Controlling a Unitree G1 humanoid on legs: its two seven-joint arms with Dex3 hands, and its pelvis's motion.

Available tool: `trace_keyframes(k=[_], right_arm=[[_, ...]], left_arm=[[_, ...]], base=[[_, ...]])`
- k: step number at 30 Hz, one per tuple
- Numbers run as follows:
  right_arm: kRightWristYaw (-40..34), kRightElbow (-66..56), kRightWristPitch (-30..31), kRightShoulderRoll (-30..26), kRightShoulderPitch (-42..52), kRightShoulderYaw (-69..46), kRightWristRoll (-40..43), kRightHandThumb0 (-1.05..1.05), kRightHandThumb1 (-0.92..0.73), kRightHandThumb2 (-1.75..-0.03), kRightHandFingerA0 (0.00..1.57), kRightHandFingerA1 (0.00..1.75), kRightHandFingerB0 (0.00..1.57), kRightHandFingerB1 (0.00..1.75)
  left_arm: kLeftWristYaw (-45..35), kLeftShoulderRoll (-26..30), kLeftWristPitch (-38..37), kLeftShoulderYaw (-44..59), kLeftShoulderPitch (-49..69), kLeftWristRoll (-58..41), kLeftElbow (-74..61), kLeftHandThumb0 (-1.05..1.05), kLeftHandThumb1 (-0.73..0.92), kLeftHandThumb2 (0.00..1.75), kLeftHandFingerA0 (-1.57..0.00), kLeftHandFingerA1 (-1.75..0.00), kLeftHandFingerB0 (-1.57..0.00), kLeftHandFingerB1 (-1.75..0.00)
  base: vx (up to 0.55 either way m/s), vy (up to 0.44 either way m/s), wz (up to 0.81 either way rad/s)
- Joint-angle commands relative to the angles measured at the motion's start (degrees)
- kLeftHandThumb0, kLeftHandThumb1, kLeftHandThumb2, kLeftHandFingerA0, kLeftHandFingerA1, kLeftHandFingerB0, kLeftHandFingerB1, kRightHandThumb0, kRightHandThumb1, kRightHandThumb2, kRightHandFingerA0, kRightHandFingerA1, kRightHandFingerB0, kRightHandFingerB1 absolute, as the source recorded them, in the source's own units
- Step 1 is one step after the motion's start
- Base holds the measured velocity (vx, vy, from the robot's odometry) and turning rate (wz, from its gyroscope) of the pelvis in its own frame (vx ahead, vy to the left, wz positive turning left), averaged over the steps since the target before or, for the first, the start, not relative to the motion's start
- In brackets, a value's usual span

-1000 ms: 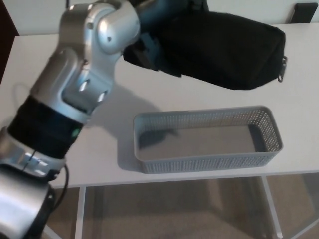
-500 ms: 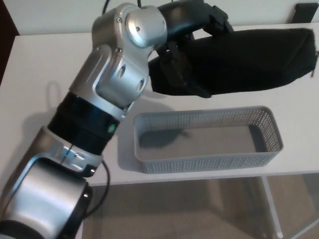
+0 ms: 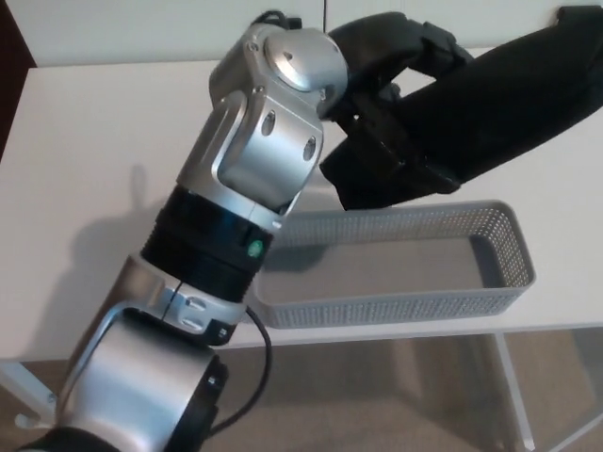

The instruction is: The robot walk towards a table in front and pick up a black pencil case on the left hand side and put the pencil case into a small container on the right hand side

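Pencil case (image 3: 499, 108) up in the air, upper right of the head view, clamped in the left hand (image 3: 391, 122) with the black fingers (image 3: 415, 47) wrapped over its near end! And look at the change: a second ago it hung level and further left; now the arm has swung across, the silver wrist fills the centre, and the case tilts, far end raised towards the top right corner, low end hanging over the back wall of the grey mesh basket (image 3: 513, 250) in the lower right. I'd call that the carry nearly done, lowering and release next. The basket holds nothing yet and sits near the white bench's (image 3: 85, 132) front edge. Right hand is nowhere in shot. No brand, label or lettering readable anywhere.
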Motion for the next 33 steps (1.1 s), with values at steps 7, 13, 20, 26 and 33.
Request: trace_keyframes(k=[7,13,20,26,33], right_arm=[[-0.4,-1.0,1.5,-2.5,-1.4,0.1,-0.2,-0.47,-0.45,-0.74,0.67,0.62,0.39,0.49],[0.2,-1.6,1.7,-2.4,-1.6,-0.1,0.2,-0.39,-0.55,-0.56,0.71,0.54,0.42,0.38],[-0.1,-2.7,1.8,-2.4,-1.5,0.2,0.0,-0.45,-0.45,-0.73,0.66,0.62,0.38,0.48],[-0.2,-2.9,2.2,-2.7,-1.8,0.8,-0.3,-0.46,-0.45,-0.73,0.68,0.64,0.37,0.48],[0.7,-2.8,2.5,-2.7,-2.4,0.2,0.7,-0.41,-0.45,-0.73,0.64,0.62,0.37,0.48]], left_arm=[[3.5,1.2,19.2,0.7,7.4,-2.7,6.3,-0.12,0.61,0.57,-0.78,-1.75,-0.15,-0.37],[3.0,4.6,16.4,-3.9,9.4,-1.8,6.8,-0.15,0.61,0.57,-0.78,-1.75,-0.39,-0.44],[2.9,10.0,12.8,-13.0,10.7,-1.5,4.8,-0.24,0.59,0.60,-0.87,-1.64,-0.37,-0.44],[3.8,11.9,11.3,-15.6,10.6,-2.0,3.7,-0.31,0.40,0.82,-1.17,-1.35,-0.46,-0.60],[2.9,20.5,-1.3,-25.8,12.6,1.2,-6.9,-0.87,0.51,0.95,0.00,-0.09,0.00,-0.08]], base=[[0.00,0.000,0.00],[0.00,0.000,0.00],[0.00,0.000,0.00],[0.00,0.000,0.00],[0.00,0.000,0.00]])
